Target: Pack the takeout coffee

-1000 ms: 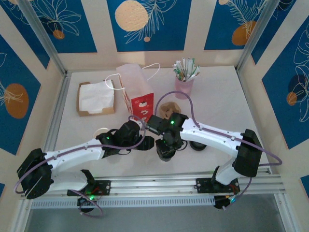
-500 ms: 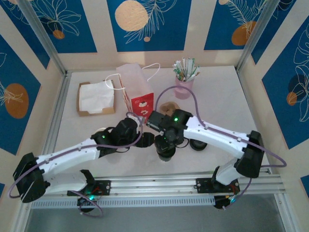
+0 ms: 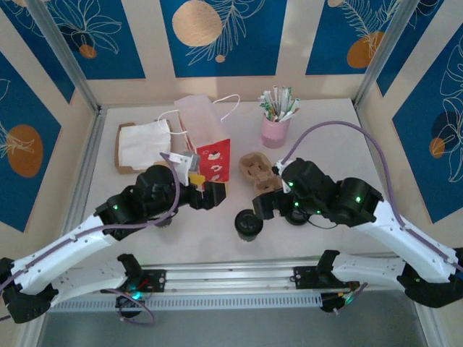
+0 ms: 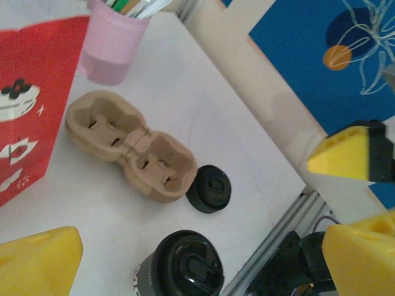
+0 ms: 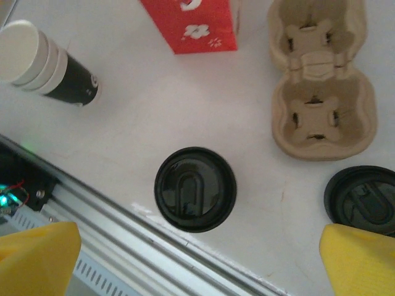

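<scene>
White table (image 3: 327, 148) | takeout coffee (image 5: 195, 189) upright, black lid on, dark side | left gripper (image 3: 205, 186), right gripper (image 5: 199, 259) spread, empty

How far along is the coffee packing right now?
Done: the small dark-banded paper cup wears its round black plastic lid. In hand: nothing; the left tool and right tool are both open and empty. Left: the cup stands on the white table, outside the brown pulp carrier and the red-and-white paper bag.
</scene>
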Available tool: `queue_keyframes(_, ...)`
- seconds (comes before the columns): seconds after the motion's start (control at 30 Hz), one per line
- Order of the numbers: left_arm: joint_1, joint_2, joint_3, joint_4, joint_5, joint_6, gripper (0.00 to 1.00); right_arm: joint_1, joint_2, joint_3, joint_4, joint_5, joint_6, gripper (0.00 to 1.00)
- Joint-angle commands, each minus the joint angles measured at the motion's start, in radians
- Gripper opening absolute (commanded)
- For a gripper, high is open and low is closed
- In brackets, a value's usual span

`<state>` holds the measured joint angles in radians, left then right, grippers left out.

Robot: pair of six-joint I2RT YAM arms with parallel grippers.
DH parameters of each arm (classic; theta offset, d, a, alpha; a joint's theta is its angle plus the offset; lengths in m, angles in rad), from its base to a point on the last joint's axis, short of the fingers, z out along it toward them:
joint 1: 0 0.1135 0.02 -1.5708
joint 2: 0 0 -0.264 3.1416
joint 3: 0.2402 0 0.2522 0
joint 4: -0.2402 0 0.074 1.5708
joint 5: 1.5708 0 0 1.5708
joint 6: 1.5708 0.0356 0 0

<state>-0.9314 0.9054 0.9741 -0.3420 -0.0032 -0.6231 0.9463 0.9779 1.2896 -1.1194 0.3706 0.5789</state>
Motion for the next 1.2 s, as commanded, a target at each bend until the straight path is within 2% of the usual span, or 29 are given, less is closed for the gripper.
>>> queue_keyframes(0.0, 0.006, 0.034, 0.059, -0.084, 0.041, 0.05, 1.0, -0.071, 0.028, -0.015, 0.047, 0.007, -0.032, 0.99)
queue_keyframes(0.1, 0.004, 0.1, 0.065, -0.091, 0.068, 0.022, 1.0, -0.156, 0.071, -0.021, 0.067, 0.0, -0.033, 0.99)
queue_keyframes(0.2, -0.009, 0.157, 0.034, -0.037, 0.076, -0.012, 1.0, -0.241, 0.113, -0.043, 0.115, -0.06, -0.05, 0.99)
queue_keyframes(0.33, -0.014, 0.24, 0.038, -0.054, 0.046, -0.029, 0.99, -0.299, 0.178, -0.083, 0.183, -0.05, -0.103, 0.99)
queue_keyframes(0.4, -0.015, 0.277, 0.033, -0.05, 0.034, -0.035, 0.93, -0.318, 0.22, -0.093, 0.217, -0.026, -0.144, 0.99)
queue_keyframes(0.47, -0.017, 0.3, 0.01, -0.025, 0.027, -0.045, 0.86, -0.353, 0.272, -0.081, 0.23, -0.064, -0.178, 1.0)
queue_keyframes(0.5, -0.017, 0.311, -0.002, -0.014, 0.021, -0.055, 0.81, -0.377, 0.302, -0.073, 0.24, -0.099, -0.191, 0.96)
queue_keyframes(0.6, -0.017, 0.342, -0.031, 0.02, 0.018, -0.075, 0.69, -0.447, 0.386, -0.046, 0.26, -0.241, -0.246, 0.78)
queue_keyframes(0.63, -0.017, 0.35, -0.039, 0.03, 0.021, -0.08, 0.66, -0.459, 0.408, -0.039, 0.264, -0.265, -0.259, 0.75)
queue_keyframes(0.73, -0.016, 0.371, -0.062, 0.066, 0.032, -0.094, 0.62, -0.483, 0.475, -0.012, 0.262, -0.277, -0.294, 0.69)
queue_keyframes(0.93, -0.014, 0.389, -0.089, 0.105, 0.012, -0.092, 0.55, -0.5, 0.589, 0.054, 0.241, -0.265, -0.337, 0.65)
queue_keyframes(1.17, -0.005, 0.495, -0.059, 0.152, 0.065, -0.103, 0.48, -0.505, 0.677, 0.097, 0.209, -0.22, -0.399, 0.58)
